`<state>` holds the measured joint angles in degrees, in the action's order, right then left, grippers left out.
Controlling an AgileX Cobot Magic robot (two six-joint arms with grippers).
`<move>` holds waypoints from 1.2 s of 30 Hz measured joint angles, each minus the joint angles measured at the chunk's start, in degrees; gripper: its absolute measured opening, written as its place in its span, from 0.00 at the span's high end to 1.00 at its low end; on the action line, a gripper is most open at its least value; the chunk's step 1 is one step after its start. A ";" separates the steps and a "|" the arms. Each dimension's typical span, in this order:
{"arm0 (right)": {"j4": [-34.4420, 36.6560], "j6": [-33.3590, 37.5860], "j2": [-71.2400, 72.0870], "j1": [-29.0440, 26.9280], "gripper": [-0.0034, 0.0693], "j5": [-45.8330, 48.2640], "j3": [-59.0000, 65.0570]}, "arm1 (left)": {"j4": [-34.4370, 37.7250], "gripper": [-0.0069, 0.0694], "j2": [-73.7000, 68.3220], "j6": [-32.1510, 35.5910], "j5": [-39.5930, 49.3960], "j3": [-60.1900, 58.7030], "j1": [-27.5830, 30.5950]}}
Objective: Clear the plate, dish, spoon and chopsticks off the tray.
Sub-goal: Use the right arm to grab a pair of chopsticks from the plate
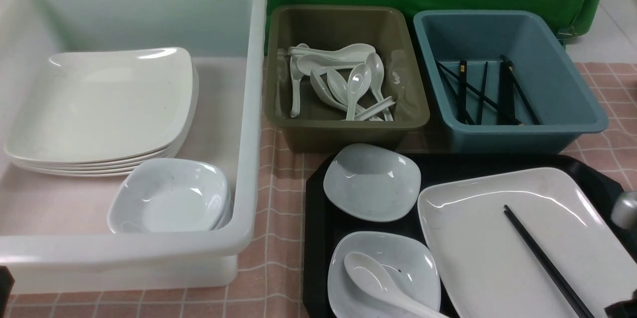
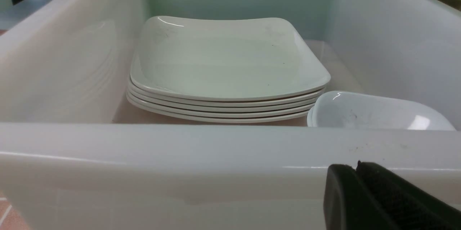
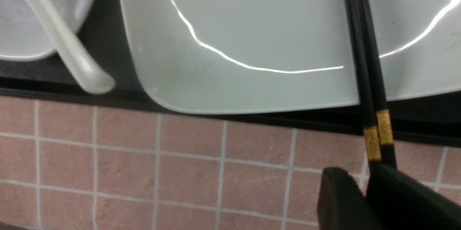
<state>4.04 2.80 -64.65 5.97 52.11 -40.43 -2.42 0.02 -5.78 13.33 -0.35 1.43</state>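
The black tray (image 1: 318,218) lies at the near right. On it are the large white plate (image 1: 477,238) with the black chopsticks (image 1: 542,258) lying across it, a far dish (image 1: 371,181), and a near dish (image 1: 413,263) holding the spoon (image 1: 373,278). My right gripper (image 3: 365,177) is off the tray's near edge, at the chopsticks' (image 3: 363,61) gold-banded ends. These ends vanish behind one finger, and a sliver of cloth shows between the jaws. My left gripper (image 2: 356,167) is shut and empty before the white bin's near wall (image 2: 180,150).
The white bin (image 1: 249,109) at the left holds stacked plates (image 1: 99,104) and small bowls (image 1: 169,198). Behind the tray stand an olive bin (image 1: 343,131) of spoons and a blue bin (image 1: 522,134) of chopsticks. A pink checked cloth (image 1: 278,183) covers the table.
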 joint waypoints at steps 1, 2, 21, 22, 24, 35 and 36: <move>0.00 1.12 -4.62 0.00 0.56 -0.42 -0.79 | 0.00 0.88 0.00 0.00 0.00 0.00 0.00; 0.00 1.91 -7.58 0.00 0.50 -1.46 -1.36 | 0.00 0.88 0.00 0.00 0.00 0.00 0.00; -4.04 8.04 -29.47 0.00 0.43 -10.03 -6.07 | 0.00 0.88 0.00 0.00 0.00 0.00 0.00; -4.04 8.40 -29.77 0.00 0.50 -10.07 -6.07 | 0.00 0.88 0.00 0.00 0.00 0.00 0.00; -4.04 8.66 -29.77 0.00 0.64 -9.45 -6.21 | 0.00 0.88 0.00 0.00 0.00 0.00 0.00; -0.85 8.90 -24.56 0.00 0.72 7.51 -15.20 | 0.00 0.88 0.00 0.00 0.00 0.00 0.00; -0.53 8.90 -23.11 0.00 0.72 8.36 -16.44 | 0.00 0.88 0.00 0.00 0.00 0.00 0.00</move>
<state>3.51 11.70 -87.76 5.97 60.47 -56.88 -2.42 0.02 -5.78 13.33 -0.35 1.43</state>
